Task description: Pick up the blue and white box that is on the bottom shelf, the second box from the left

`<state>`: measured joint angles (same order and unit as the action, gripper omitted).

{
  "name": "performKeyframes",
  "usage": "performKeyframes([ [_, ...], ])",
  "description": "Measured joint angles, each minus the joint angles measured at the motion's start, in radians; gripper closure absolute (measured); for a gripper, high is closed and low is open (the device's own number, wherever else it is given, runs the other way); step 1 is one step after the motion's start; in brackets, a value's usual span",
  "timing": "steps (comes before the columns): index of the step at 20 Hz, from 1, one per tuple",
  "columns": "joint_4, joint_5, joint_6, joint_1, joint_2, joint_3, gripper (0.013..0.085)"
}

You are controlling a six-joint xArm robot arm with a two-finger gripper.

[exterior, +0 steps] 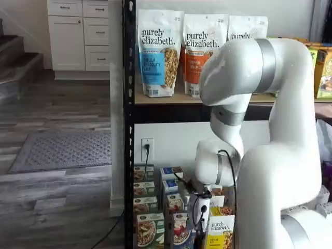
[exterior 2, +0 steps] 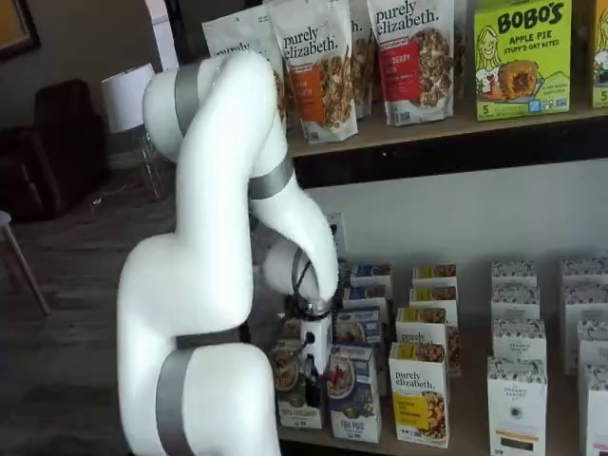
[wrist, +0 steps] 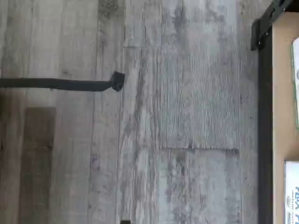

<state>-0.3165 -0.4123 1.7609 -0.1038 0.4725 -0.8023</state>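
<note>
Blue and white box (exterior 2: pixel 353 389), a small upright carton, needs a straight descent; the white-bodied pincer is wide open.

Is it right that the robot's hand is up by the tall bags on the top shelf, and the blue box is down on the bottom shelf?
Not quite. The hand is down low, by the small boxes on the bottom shelf, not up by the tall bags; both shelf views show this. The blue box is indeed on the bottom shelf.
</note>
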Motion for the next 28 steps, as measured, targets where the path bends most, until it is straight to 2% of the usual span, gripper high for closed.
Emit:
performKeyframes([
  [2,0.007,-0.026,-0.005,0.002,0.000,-0.003,0.0130],
  [6,-0.001,-0.013,-0.003,-0.005,0.000,0.015,0.0130],
  [13,-0.057,0.030,0.042,-0.017,0.015,0.028,0.0130],
  [18,-0.123,0.056,0.104,-0.020,0.036,0.017,0.0130],
  [28,-0.160,0.046,0.153,-0.004,0.079,-0.040,0.0130],
])
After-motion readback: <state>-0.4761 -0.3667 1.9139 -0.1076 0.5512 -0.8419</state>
